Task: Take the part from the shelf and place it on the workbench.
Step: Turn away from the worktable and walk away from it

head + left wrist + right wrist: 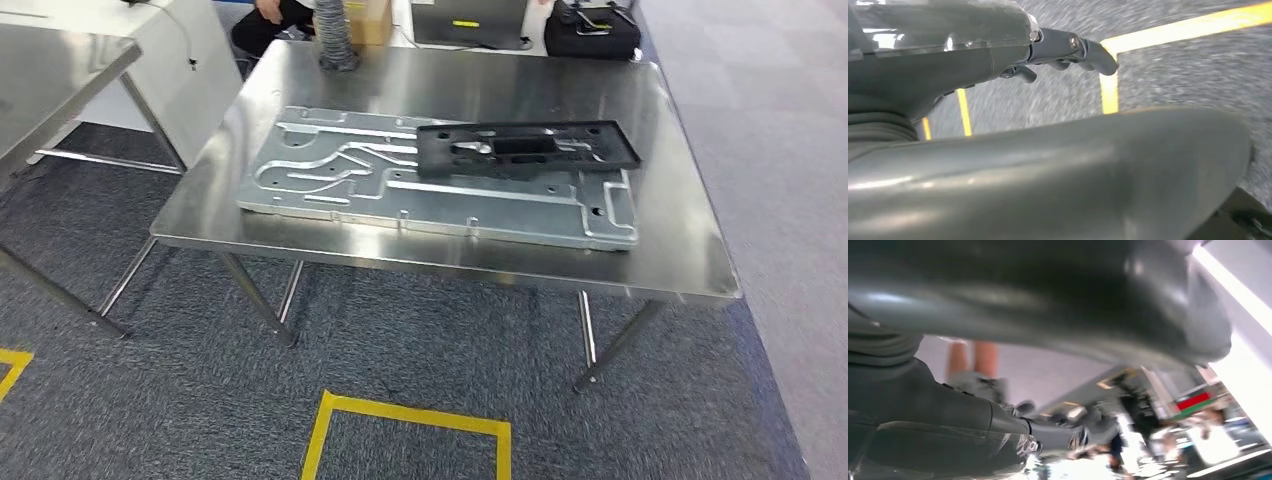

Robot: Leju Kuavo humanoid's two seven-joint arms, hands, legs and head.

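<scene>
Black part (527, 146) atop ribbed metal plate (430, 185) on steel workbench (680, 255).

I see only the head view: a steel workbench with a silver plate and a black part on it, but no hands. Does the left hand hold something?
Observer: No. In the left wrist view the left hand holds nothing, and its thumb and fingers are apart.
Operator: What lies beyond it?
Observer: Grey carpet with yellow tape lines.
Operator: And the right hand?
Observer: The right hand is blurred in its wrist view. I see nothing plainly in it, but cannot tell whether it is open.
</scene>
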